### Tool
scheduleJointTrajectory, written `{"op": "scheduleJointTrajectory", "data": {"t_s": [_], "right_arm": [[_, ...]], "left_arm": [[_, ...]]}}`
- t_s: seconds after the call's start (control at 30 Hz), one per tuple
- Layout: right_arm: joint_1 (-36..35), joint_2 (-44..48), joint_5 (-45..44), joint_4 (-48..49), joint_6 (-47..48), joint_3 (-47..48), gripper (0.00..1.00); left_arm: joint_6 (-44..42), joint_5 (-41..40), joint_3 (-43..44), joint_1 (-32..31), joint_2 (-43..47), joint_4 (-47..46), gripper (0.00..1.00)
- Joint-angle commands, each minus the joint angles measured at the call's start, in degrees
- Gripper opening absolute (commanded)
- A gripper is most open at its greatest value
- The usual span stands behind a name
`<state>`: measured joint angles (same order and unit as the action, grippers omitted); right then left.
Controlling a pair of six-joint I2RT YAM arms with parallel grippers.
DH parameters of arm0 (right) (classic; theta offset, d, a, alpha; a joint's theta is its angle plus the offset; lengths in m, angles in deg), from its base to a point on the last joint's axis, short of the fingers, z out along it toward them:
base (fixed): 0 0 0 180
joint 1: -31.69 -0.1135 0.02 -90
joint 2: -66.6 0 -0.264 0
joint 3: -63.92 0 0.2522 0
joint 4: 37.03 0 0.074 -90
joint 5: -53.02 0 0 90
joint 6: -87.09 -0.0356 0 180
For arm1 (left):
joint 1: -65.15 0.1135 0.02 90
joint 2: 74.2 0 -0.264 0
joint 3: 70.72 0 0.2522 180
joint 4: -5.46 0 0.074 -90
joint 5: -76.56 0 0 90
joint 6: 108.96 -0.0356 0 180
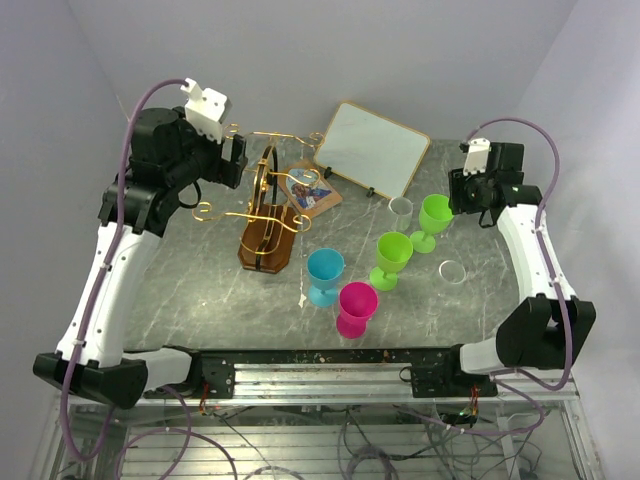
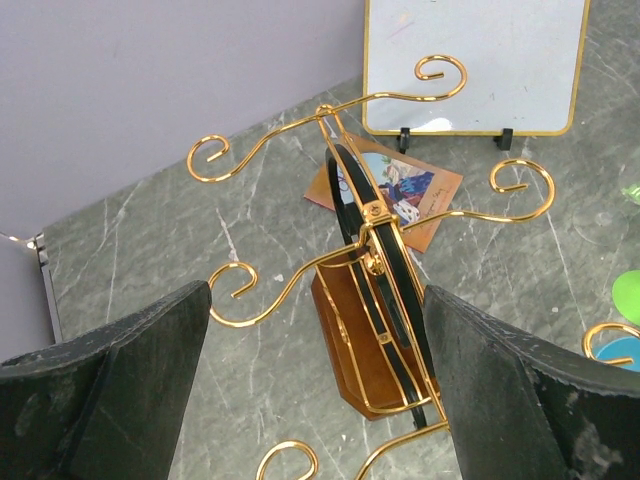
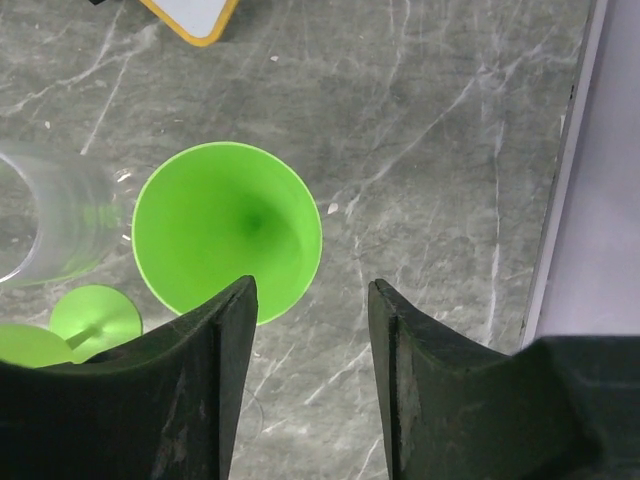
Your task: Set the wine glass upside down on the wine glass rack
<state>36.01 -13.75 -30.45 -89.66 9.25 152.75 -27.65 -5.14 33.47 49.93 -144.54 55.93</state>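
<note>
The gold wire wine glass rack [image 1: 268,215] stands on its brown wooden base at the left of the table. My left gripper [image 1: 238,160] hovers open just above and to the left of it, and the central loop [image 2: 375,250] shows between its fingers [image 2: 317,295]. A green wine glass [image 1: 434,218] stands upright at the right, with its open bowl [image 3: 228,230] seen from above. My right gripper [image 1: 462,195] hangs over its right side with the jaws [image 3: 312,288] part open. Marble and the edge of the bowl show between them, and the left finger [image 3: 215,340] overlaps the glass rim.
A second green glass [image 1: 392,258], a blue one [image 1: 325,275] and a pink one [image 1: 357,308] stand mid-table. A clear glass [image 1: 400,213] stands beside the far green glass, and a clear ring [image 1: 452,271] lies near. A white tilted board [image 1: 372,148] and a picture card [image 1: 308,190] are behind the rack.
</note>
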Motion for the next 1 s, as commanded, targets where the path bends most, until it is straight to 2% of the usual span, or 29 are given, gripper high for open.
{"op": "scheduleJointTrajectory", "data": {"t_s": [0.0, 0.5, 0.83, 0.97], "right_arm": [[-0.4, -2.4, -1.7, 1.8, -0.9, 1.9, 0.45], [-0.5, -9.3, -0.8, 1.8, 0.2, 3.6, 0.24], [-0.6, -10.6, -0.1, 1.3, 1.2, 3.8, 0.14], [-0.5, -10.9, -1.2, 1.3, 2.4, 4.5, 0.02]], "left_arm": [[1.0, 0.0, 3.2, -0.4, -2.0, -0.8, 0.96], [2.1, -2.1, 7.4, -0.4, -7.1, 0.8, 0.97], [0.9, -6.6, 9.5, -0.4, -9.8, 1.2, 0.99], [0.9, -6.0, 9.9, -0.4, -10.4, 1.1, 0.99]]}}
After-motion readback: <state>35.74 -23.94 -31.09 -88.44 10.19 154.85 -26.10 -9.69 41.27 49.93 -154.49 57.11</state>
